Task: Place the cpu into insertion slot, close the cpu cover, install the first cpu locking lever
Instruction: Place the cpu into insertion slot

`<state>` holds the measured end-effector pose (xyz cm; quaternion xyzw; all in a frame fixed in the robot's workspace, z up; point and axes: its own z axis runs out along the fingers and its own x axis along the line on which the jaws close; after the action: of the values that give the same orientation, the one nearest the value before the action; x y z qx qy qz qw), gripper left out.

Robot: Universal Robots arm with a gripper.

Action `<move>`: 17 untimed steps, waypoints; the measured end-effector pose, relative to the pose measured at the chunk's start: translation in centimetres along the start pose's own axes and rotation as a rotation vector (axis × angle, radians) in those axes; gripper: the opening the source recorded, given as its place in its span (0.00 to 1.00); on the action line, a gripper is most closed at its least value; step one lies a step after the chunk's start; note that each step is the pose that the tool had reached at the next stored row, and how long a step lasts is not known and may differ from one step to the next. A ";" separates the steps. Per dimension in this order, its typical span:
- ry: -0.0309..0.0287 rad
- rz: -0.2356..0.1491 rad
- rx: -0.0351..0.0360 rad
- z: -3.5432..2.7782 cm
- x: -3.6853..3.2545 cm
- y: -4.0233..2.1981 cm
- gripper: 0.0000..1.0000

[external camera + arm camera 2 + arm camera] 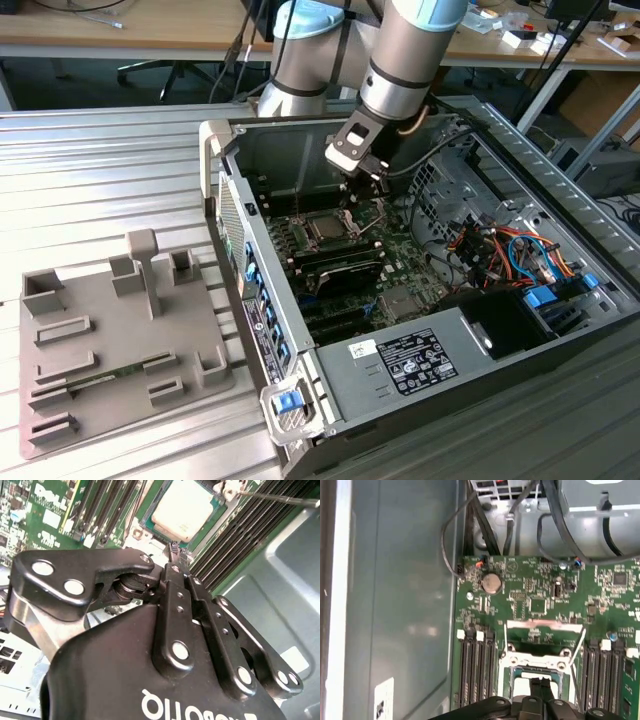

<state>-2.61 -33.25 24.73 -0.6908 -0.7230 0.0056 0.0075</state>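
The cpu [182, 507], a thin square chip with a pale silvery metal top, lies flat in the dark-rimmed square insertion slot [145, 524], just beyond the tips of the black gripper [172, 550]. The gripper's fingers are pressed together. Its body carries white lettering, and off to its side a white printed label [382, 700] sticks to the grey case wall.

The arm [402, 60] is built of round silvery-grey tubes with pale blue caps [440, 10] at the joints. A pale grey block [352, 145] sits at its wrist. In the second wrist view the pincer [172, 555] is matt black. Its flat links [172, 625] are joined by round silvery pins [180, 650]. White lettering [200, 707] marks the body, and a bare grey metal plate [30, 625] sits at one side.
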 end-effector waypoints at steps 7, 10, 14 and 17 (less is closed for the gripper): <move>0.0006 0.000 0.0106 -0.50 -0.06 1.47 0.11; 0.0008 0.000 0.0150 -0.97 -0.09 2.23 0.11; 0.0014 0.000 0.0223 -1.16 -0.14 3.19 0.11; 0.0016 0.000 0.0313 -1.39 -0.19 4.33 0.11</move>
<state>1.75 -33.24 26.04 -0.6907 -0.7228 0.0164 0.0189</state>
